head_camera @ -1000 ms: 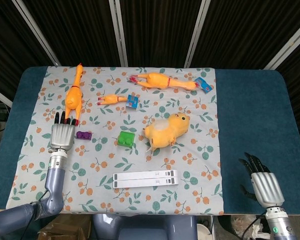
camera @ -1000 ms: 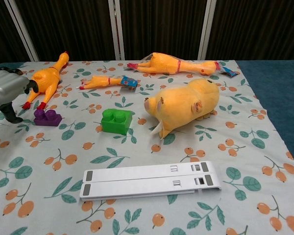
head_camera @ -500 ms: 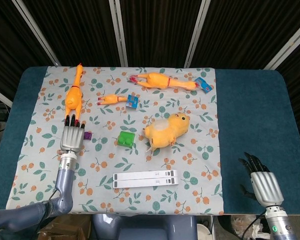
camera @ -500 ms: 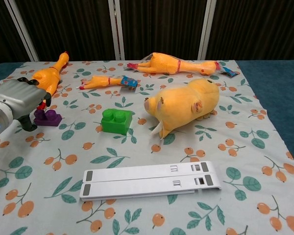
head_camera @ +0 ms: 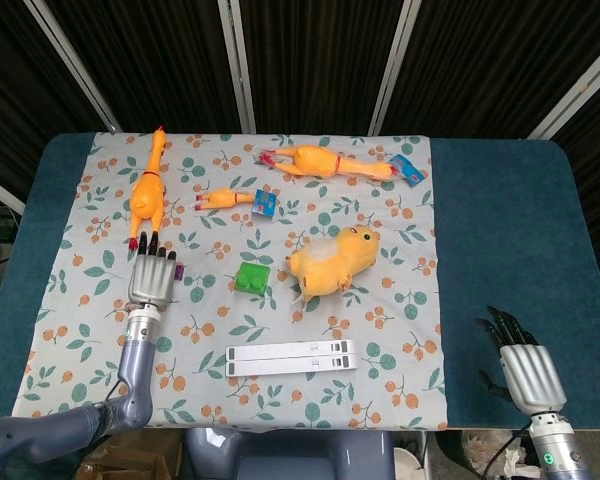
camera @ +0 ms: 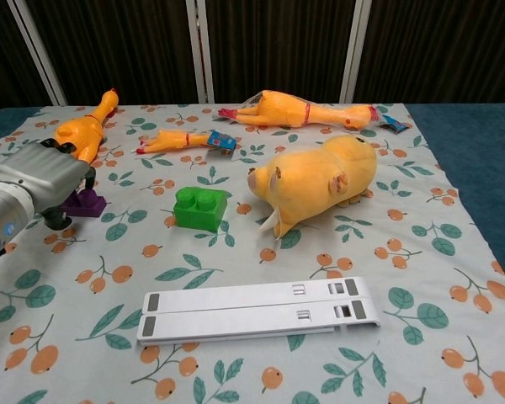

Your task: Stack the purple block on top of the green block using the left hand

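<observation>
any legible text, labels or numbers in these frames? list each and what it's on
None can be read.
Blue tag on the small rubber chicken: print too small to read.
Blue tag on the long rubber chicken: blurred.
White folded stand: small grey marks, illegible.

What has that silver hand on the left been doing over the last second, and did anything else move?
The left hand slid to its right over the purple block, which now shows only partly past it. No grip on the block shows yet. The green block, the plush toy, the rubber chickens, the white stand and the right hand stayed put.
</observation>
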You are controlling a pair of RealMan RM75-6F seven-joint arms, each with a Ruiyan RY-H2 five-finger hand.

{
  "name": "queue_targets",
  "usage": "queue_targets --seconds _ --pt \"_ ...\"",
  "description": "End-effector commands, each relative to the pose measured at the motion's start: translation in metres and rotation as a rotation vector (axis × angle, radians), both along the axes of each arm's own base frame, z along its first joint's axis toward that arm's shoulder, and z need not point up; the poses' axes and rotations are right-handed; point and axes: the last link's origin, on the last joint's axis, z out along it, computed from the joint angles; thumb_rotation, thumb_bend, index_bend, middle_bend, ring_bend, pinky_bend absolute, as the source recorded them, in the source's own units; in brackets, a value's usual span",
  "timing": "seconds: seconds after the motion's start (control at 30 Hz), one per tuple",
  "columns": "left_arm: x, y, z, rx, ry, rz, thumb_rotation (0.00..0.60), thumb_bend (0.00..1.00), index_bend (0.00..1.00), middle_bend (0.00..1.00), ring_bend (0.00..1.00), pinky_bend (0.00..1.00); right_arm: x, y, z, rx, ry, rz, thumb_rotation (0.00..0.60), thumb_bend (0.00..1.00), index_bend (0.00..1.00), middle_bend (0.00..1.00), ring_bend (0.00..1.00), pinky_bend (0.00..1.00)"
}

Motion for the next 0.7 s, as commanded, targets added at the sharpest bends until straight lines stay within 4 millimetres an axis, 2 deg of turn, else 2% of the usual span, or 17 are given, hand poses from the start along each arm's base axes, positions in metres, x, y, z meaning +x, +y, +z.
queue_targets --seconds 0.03,0.43,0.7 --pt "0.0011 0.0 -0.0028 -0.005 0.004 -0.005 0.6 0.35 0.3 0.29 0.0 0.0 0.0 -0.0001 -0.0003 0.0 0.0 0.0 0.6 0.29 0.18 0.08 0.09 0.27" --pt "0.0064 -0.0018 -0.01 -0.012 0.012 -0.028 0.6 0.36 0.33 0.34 0.0 0.0 -0.0001 -0.0004 -0.0024 0.008 0.002 0.0 0.6 0.29 0.18 0.08 0.09 0.27" --pt "0.0024 -0.0038 -0.0127 -0.018 0.044 -0.024 0.6 0.37 0.35 0.36 0.0 0.0 -0.001 -0.0006 -0.0011 0.004 -0.002 -0.005 0.6 0.29 0.19 0.08 0.09 0.27"
